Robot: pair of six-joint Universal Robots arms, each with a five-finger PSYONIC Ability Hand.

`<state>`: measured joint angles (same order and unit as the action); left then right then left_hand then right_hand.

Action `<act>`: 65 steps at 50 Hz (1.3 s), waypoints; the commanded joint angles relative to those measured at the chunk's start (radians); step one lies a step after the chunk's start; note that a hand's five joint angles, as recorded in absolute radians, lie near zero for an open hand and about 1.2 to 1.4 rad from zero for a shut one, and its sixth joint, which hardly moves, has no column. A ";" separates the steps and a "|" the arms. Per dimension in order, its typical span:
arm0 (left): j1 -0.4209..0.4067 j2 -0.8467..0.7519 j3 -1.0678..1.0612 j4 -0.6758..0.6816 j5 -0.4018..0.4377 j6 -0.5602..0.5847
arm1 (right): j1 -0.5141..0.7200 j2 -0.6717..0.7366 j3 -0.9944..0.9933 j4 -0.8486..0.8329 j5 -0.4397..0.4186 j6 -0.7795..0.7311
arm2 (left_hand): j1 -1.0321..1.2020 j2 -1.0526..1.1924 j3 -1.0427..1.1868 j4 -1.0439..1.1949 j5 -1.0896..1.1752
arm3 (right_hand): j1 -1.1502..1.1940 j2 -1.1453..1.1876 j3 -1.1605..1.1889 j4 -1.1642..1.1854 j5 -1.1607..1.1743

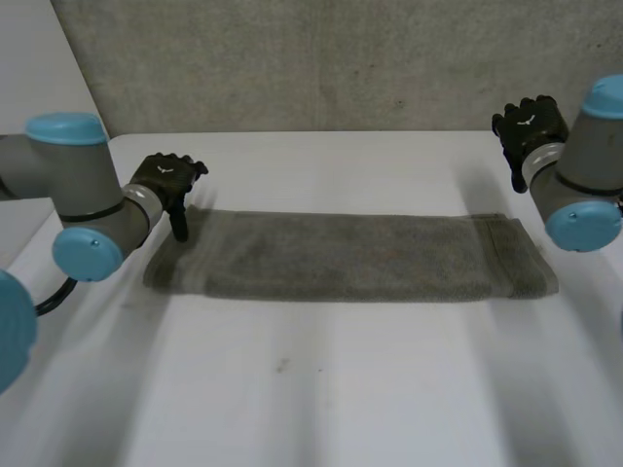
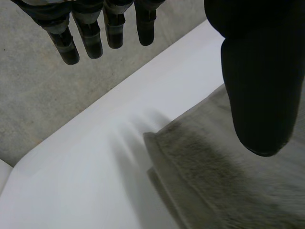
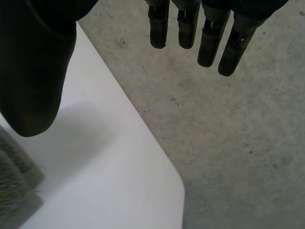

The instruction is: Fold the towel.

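The towel [image 1: 341,256] lies as a long, narrow folded strip (double-layered at its edge) across the middle of the white table [image 1: 321,389]. The left hand [image 1: 164,183] hangs over the towel's far left corner, fingers straight and spread, holding nothing. The right hand [image 1: 529,126] is beyond the towel's right end, fingers likewise straight and empty.

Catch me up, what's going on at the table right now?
The grey towel lies flat as a long strip across the white table, with stacked layers showing at its left end. Neither hand holds it. The left hand is at the towel's far left corner, fingers straight and open. The right hand is open too, off the towel, near the table's far right corner.
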<state>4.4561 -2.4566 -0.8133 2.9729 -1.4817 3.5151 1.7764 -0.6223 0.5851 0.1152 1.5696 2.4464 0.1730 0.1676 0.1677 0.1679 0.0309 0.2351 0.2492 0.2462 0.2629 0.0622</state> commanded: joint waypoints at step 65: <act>0.019 0.562 -0.908 0.370 0.080 -0.156 | -0.476 -0.318 0.604 -0.006 -0.250 -0.078 | 0.002 0.007 0.007 0.007 -0.031 | 1.161 1.147 1.150 1.133 1.160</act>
<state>4.4712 -1.8968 -1.7200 3.3425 -1.4017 3.3597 1.3165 -0.9248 1.2955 0.0129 1.2844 2.4137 0.1729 0.1647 0.1673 0.1667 0.0306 1.3185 1.3169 1.3356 1.3413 1.1586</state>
